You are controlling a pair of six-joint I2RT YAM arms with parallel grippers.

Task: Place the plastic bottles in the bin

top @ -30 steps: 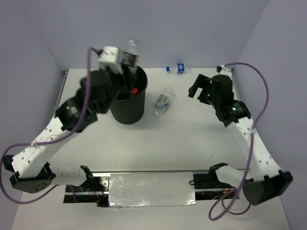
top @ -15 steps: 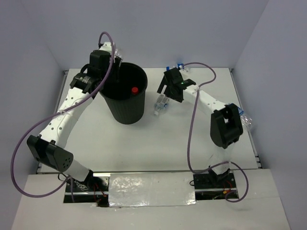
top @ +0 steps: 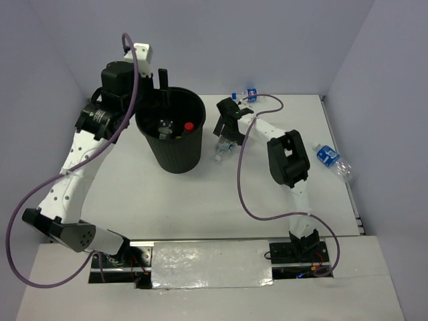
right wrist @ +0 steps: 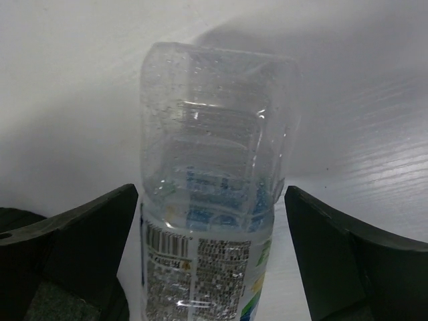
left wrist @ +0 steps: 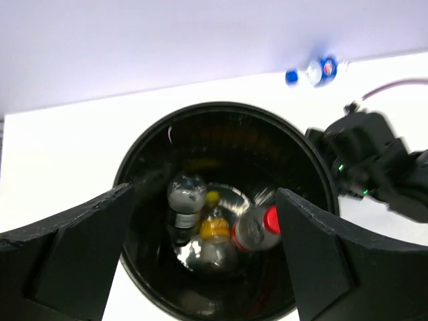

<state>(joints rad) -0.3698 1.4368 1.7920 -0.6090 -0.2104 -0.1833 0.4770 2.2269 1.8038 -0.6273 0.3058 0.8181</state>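
Observation:
The black bin (top: 177,157) stands at the back left. My left gripper (top: 160,90) hangs open over its far rim with nothing between its fingers. In the left wrist view the open gripper (left wrist: 204,221) looks down into the bin (left wrist: 221,108), where a red-capped bottle (left wrist: 257,229), a yellow-labelled bottle (left wrist: 215,229) and a grey-looking bottle (left wrist: 184,198) lie. My right gripper (top: 226,136) is down over a clear bottle (top: 221,152) lying just right of the bin. In the right wrist view this bottle (right wrist: 214,200) sits between the open gripper's (right wrist: 210,200) fingers, with a gap on each side.
A blue-labelled bottle (top: 246,95) lies at the back edge of the table, also seen in the left wrist view (left wrist: 315,71). Another blue-labelled bottle (top: 332,159) lies near the right edge. Purple cables loop over both arms.
My left gripper has opened above the bin and its bottle has dropped in. The right arm has reached left, down over the bottle beside the bin, and its jaws have narrowed slightly.

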